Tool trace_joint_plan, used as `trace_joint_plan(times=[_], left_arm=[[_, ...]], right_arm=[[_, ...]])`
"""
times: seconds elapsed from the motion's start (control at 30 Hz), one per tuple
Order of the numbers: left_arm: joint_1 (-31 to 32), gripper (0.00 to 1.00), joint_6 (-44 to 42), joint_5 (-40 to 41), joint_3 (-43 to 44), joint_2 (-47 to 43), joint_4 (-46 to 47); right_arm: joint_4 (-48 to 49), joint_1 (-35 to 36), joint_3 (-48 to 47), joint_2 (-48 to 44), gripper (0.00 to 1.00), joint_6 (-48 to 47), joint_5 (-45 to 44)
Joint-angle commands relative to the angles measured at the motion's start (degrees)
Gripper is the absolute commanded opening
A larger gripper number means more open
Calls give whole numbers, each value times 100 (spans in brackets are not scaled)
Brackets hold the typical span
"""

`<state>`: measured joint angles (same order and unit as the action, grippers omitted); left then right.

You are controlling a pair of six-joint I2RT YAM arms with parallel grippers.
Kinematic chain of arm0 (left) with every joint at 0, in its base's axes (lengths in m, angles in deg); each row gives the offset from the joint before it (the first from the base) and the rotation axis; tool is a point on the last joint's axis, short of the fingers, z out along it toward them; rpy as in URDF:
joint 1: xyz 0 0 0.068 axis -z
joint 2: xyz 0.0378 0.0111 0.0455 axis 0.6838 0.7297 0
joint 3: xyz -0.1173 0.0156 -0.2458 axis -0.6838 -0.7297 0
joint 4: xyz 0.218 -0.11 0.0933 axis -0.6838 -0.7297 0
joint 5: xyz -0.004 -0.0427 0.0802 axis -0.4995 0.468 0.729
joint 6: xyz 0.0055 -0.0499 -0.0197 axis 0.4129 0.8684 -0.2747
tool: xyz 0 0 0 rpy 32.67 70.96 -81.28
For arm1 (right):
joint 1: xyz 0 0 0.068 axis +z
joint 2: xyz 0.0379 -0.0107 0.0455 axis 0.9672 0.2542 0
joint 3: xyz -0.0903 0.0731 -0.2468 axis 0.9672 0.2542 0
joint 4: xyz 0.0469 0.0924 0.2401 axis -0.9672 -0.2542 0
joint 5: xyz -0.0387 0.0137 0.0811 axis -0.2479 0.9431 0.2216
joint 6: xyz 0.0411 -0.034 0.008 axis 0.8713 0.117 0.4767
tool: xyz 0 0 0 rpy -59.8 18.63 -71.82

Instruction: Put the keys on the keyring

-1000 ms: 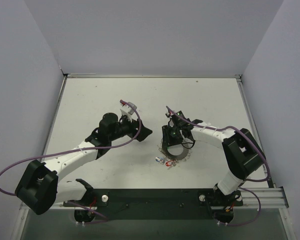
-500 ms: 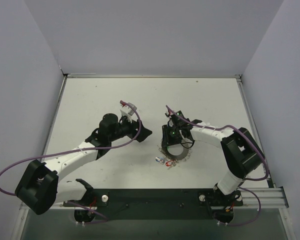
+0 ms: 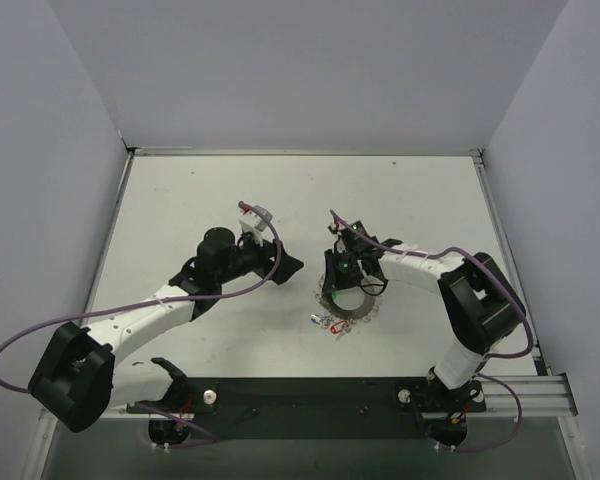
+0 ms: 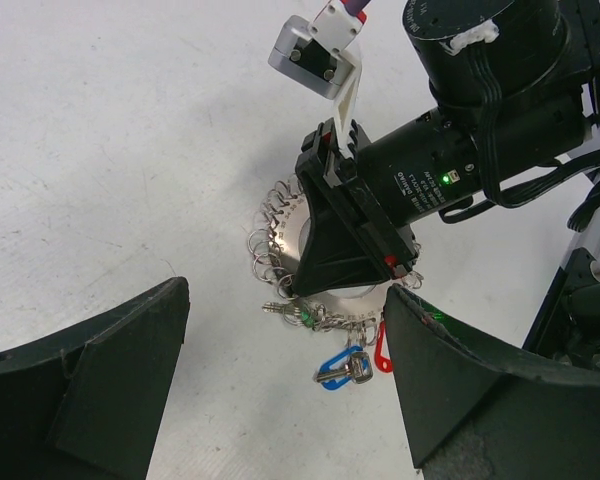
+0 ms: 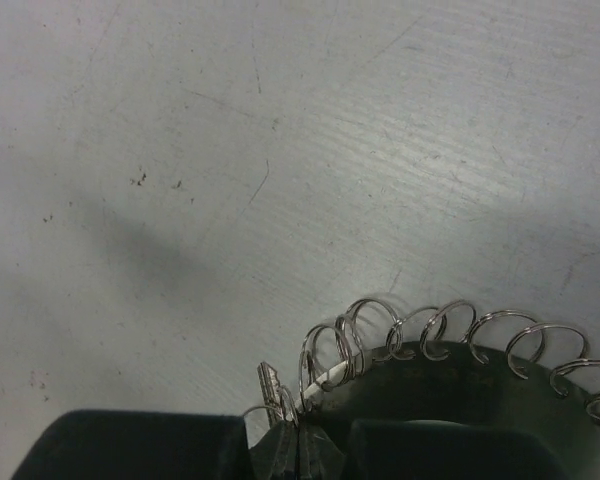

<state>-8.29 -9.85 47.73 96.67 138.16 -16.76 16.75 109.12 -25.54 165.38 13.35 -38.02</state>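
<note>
Over the last second the right gripper (image 4: 307,288) had drawn its jaws from part-open to fully together, at the coiled rim of the keyring (image 5: 435,345). Its own wrist view showed what the overhead view could not: a silver key (image 5: 271,385), blade up, right at the closed fingertips (image 5: 315,455), beside the nearest wire loops. Whether the tips pinched blade, loop or nothing could not be told. The left wrist view showed the keys (image 4: 342,368) by colour, with blue and red heads lying just beyond the right fingertips, against the ring's edge. White print on the right gripper's motor was too small to read; a green light (image 4: 447,178) glowed beside it. The left gripper (image 3: 294,265) hung apart from the ring, jaws spread wide and empty, its fingers cut off by the frame in its own view.
</note>
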Motion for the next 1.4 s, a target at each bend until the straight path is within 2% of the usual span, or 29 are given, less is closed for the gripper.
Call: trace_joint_plan(times=[0.0,0.33,0.7,0.8,1.03,1.17,1.37], left_arm=[[22,88,-113,50,3,-256,77],[22,88,-122,-19,55,-405,42],[22,87,-140,-599,-24,-740,314],[22,87,-157,-872,-50,-863,375],[22,87,-228,-2137,-24,-1047,595],[22,80,-158,-2673,64,-1030,691],[22,70,158,-3403,108,-1021,1077]], right_arm=[[-36,26,25,-580,0,-274,5],[131,52,174,-1749,0,-827,180],[192,70,69,-2382,0,-1188,1312],[210,70,25,-2557,0,-1241,1707],[-218,70,-379,-2804,0,-1451,2647],[-642,70,-730,-2787,0,-1645,3133],[-810,70,-836,-2875,0,-1707,3283]])
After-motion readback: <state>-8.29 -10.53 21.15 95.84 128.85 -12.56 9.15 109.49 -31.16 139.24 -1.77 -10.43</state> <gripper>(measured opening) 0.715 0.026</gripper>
